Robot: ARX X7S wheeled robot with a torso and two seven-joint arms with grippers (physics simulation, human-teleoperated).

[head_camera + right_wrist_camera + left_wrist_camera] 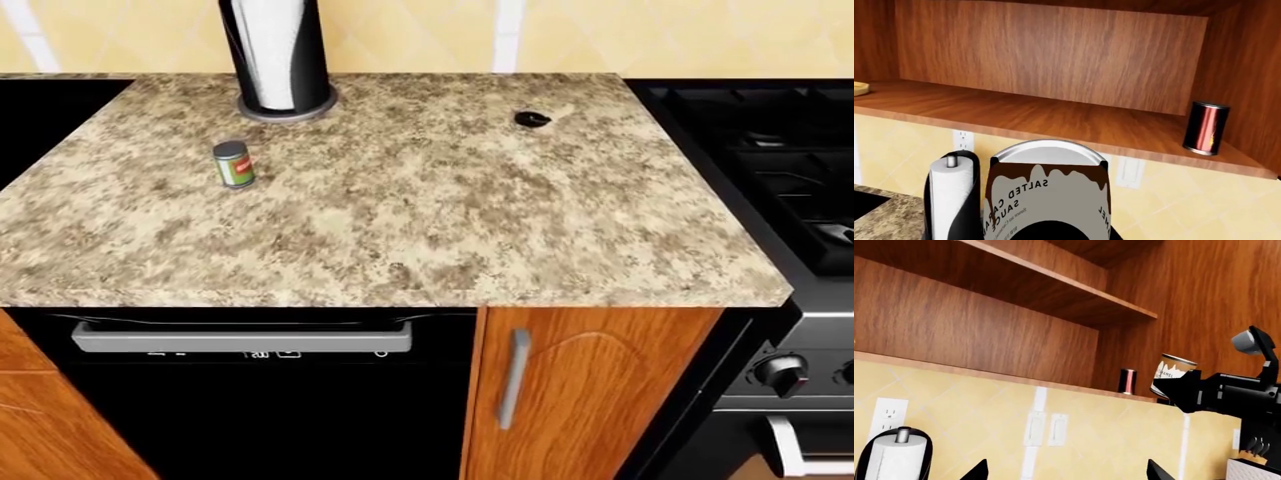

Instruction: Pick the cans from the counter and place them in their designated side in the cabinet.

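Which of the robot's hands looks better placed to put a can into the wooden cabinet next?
Probably the right hand: it already grips the white, brown-topped caramel sauce can at the height of the wooden cabinet shelf. The left hand holds nothing, and the short green can sits on the speckled counter.

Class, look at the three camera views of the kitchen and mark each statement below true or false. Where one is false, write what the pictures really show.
1. The green can stands upright on the counter. True.
2. The white can lies on the counter. False: the right hand holds it up near the cabinet shelf.
3. A dark red can stands on the cabinet shelf. True.
4. The paper towel holder stands on the stove. False: it stands on the counter, by the wall.
5. The left hand holds the green can. False: it is open and holds nothing.
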